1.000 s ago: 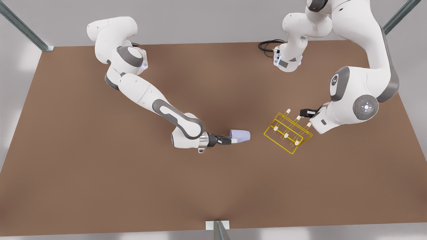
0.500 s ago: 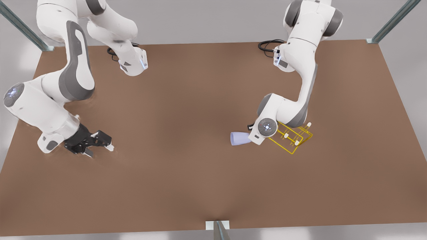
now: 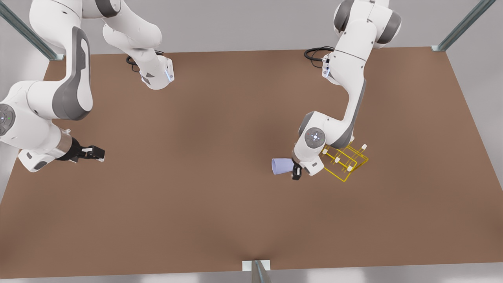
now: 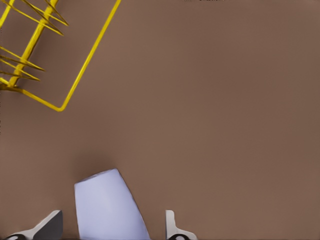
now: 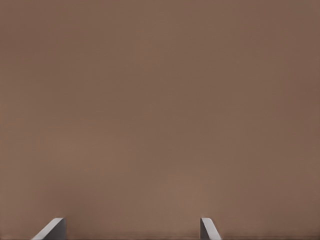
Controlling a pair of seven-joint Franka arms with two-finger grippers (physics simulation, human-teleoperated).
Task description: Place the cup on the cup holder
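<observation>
Approach is the step I judge in hand: from my station, the left tool (image 3: 295,169) hangs over the cup (image 3: 280,166), fingers (image 4: 47,227) spread on either side of it, not yet touching. Next I would lower, close on the cup's body, then lift it toward a peg. The cup lies on its side on the tabletop (image 3: 220,220), rim toward nine o'clock in the front view, just beside the tool at nine o'clock. Beyond it at three o'clock stands the cup holder (image 3: 346,161), close by. Far off at nine o'clock, the right tool (image 3: 92,153) waits with fingers apart, carrying nothing.
</observation>
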